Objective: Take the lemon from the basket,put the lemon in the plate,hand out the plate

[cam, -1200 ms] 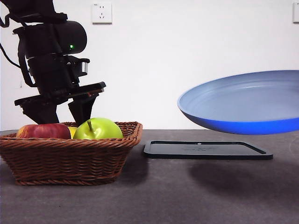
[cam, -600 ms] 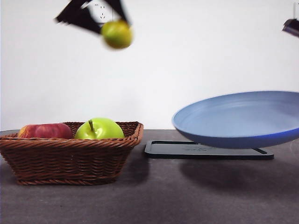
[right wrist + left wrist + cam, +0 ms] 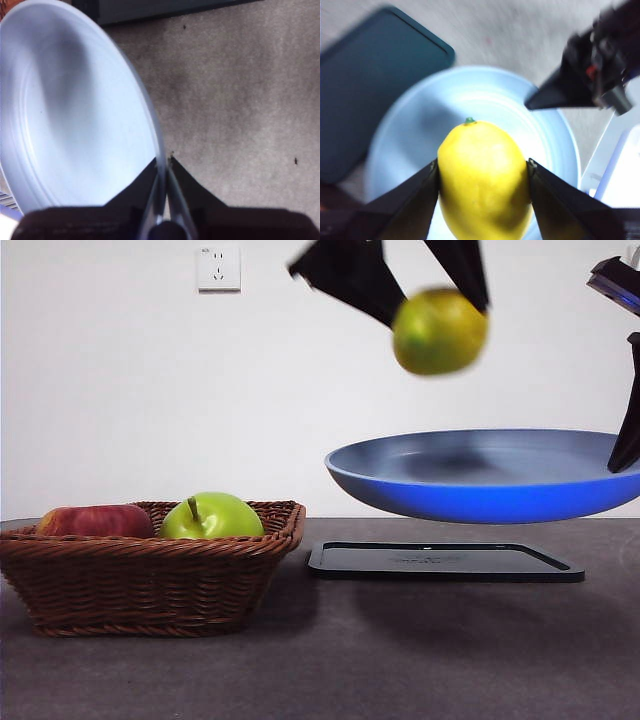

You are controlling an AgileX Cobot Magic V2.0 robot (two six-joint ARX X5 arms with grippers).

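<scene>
A dark grey table runs under a bare white wall with one socket plate. The plate, light blue and shallow, hangs in the air clear of the table, its rim pinched between the closed jaws of the right gripper. In the front view that gripper shows only as a dark sliver at the plate's far right edge, cut off by the frame. Below and behind the plate lies a flat black tray, with open air between the two.

Away from both grippers, the basket of brown wicker sits on the table with a bare strip of surface between it and the tray. A green apple and a red apple rise above its braided rim; the rest of its inside is hidden by the near wall.

The left gripper is above the plate, its two black jaws partly spread and pressed against the sides of the lemon. The fruit hangs clear of the plate's bowl, with a gap of air below it. Motion blur softens the lemon and the jaw tips in the front view, and the left wrist view is blurred at its edges.
</scene>
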